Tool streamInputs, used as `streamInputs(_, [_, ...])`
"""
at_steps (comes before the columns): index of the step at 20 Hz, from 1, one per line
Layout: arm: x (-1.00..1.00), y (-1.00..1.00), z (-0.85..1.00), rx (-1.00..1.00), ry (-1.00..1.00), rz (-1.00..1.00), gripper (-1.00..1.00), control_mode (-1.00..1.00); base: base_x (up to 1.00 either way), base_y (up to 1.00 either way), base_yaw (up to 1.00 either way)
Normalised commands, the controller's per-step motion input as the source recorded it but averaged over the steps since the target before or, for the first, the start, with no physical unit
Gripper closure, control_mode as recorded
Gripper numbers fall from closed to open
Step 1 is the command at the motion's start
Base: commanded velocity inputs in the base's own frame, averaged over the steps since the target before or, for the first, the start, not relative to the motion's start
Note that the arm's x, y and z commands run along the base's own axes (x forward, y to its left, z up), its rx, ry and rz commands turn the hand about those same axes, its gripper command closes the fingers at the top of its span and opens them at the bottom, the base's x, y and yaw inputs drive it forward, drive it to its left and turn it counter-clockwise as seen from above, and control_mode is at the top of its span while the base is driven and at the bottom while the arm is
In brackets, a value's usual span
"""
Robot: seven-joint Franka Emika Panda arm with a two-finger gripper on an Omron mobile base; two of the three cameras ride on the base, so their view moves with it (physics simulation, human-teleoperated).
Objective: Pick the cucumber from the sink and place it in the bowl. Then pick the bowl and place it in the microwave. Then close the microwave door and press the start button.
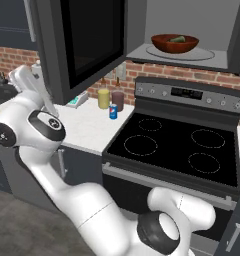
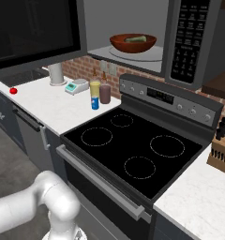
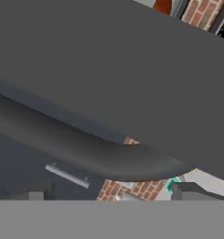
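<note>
The reddish-brown bowl point(image 1: 174, 46) point(image 2: 132, 45) stands on the turntable inside the open microwave point(image 1: 192, 20) point(image 2: 133, 14). The green cucumber point(image 1: 178, 39) point(image 2: 135, 39) lies in it. The microwave door point(image 1: 87, 40) point(image 2: 30, 28) hangs swung out to the left. In the hand view the door's dark face point(image 3: 109, 70) is very close, with a sliver of the bowl point(image 3: 163, 5) past its edge. My gripper point(image 3: 113, 195) is open and holds nothing, just at the door's outer side. My wrist point(image 1: 26, 79) sits left of the door. A corner of the sink point(image 1: 2, 92) shows at far left.
A black stove point(image 1: 177, 145) point(image 2: 133, 145) lies below the microwave, whose button panel point(image 2: 189, 37) is on the right. On the white counter stand a yellow and a brown jar point(image 1: 110, 98), a blue can point(image 2: 95, 103), a scale point(image 2: 77, 86), a paper towel roll and a tomato point(image 2: 13, 90). A knife block point(image 2: 221, 150) stands at right.
</note>
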Motion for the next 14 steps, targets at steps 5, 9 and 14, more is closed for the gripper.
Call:
streamInputs(5, [0.0, -0.41, 0.0, 0.15, -0.06, -0.03, -1.0, -1.0, 0.0, 0.0, 0.0])
streamInputs(9, [0.0, -0.57, 0.0, 0.17, -0.02, -0.04, -1.0, -1.0, 0.0, 0.0, 0.0])
streamInputs(14, [-0.05, -0.6, 0.0, 0.18, -0.02, -0.04, -1.0, -1.0, 0.0, 0.0, 0.0])
